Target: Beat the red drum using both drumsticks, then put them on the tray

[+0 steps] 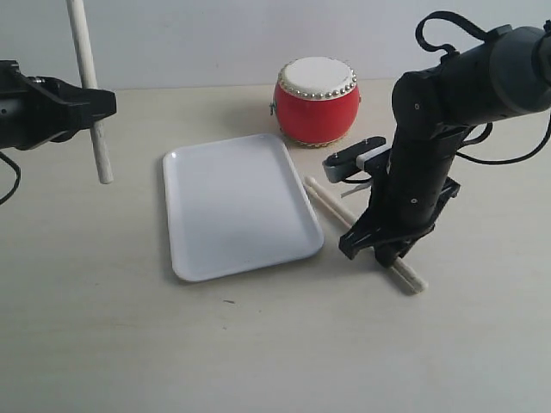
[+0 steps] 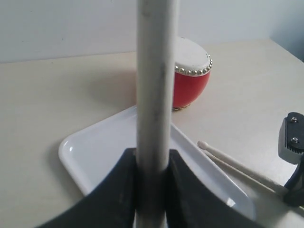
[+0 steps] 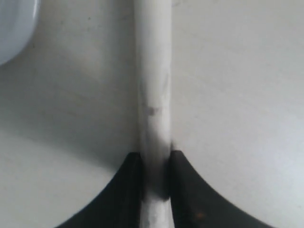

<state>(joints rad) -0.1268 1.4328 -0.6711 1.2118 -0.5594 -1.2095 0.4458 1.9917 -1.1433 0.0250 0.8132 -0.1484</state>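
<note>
Right claw [image 3: 154, 156] snug on drumstick [image 3: 153, 85]: wrist and exterior views

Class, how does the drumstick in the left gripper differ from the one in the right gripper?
The left drumstick stands nearly upright in the air; the right drumstick lies flat on the table beside the tray. The left gripper grips well clear of the lower end; the right gripper grips close to one end. Both are pale, both clamped.
</note>
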